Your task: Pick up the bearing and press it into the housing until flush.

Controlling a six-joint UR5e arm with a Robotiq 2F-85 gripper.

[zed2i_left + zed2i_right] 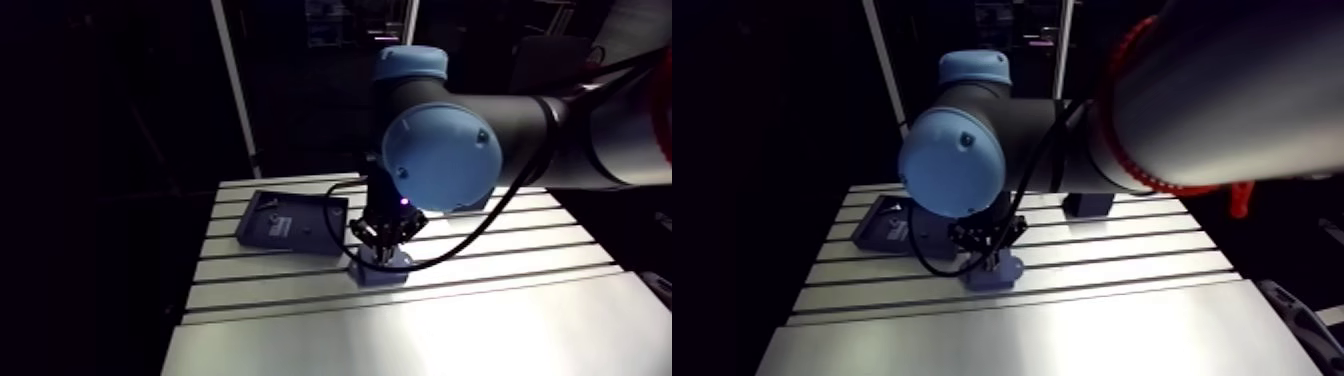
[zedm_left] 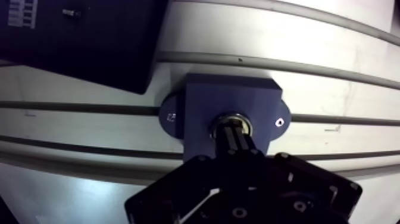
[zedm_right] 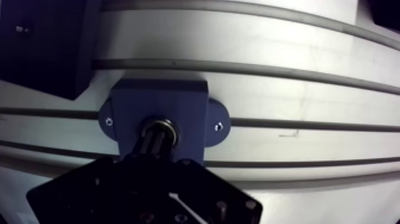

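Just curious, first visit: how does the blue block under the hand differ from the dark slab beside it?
The blue block is thick with a ringed round hole; the dark slab is wider and flat. The hand stands over the block, not the slab. Both lie on the table.

The housing (image 2: 232, 98) is a blue block with a small round ear on two sides, and each ear has a tiny hole. It lies flat on the table (image 2: 333, 53). In the arm view it is at about 4 o'clock from the dark plate (image 1: 290, 220). The bearing (image 2: 232, 116), a shiny metal ring, sits in the housing's round middle hole.
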